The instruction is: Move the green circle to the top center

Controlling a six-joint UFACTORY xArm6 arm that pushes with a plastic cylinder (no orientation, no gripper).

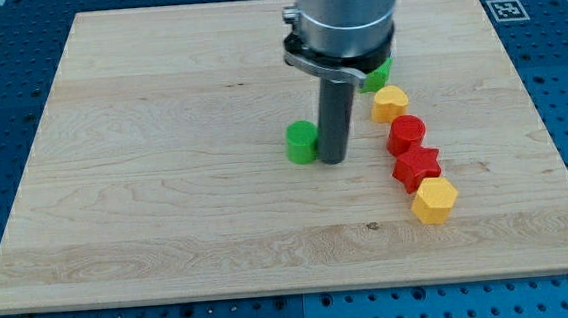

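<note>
The green circle (302, 142) sits near the middle of the wooden board (162, 137). My tip (333, 160) rests on the board right beside the circle, on its right side, touching or almost touching it. The arm's grey body hangs over the board's top centre and hides part of it.
To the view's right of the tip runs a curved row of blocks: a green block (377, 74) partly hidden by the arm, a yellow heart-like block (390, 102), a red round block (406, 132), a red star (416, 166) and a yellow hexagon (434, 201).
</note>
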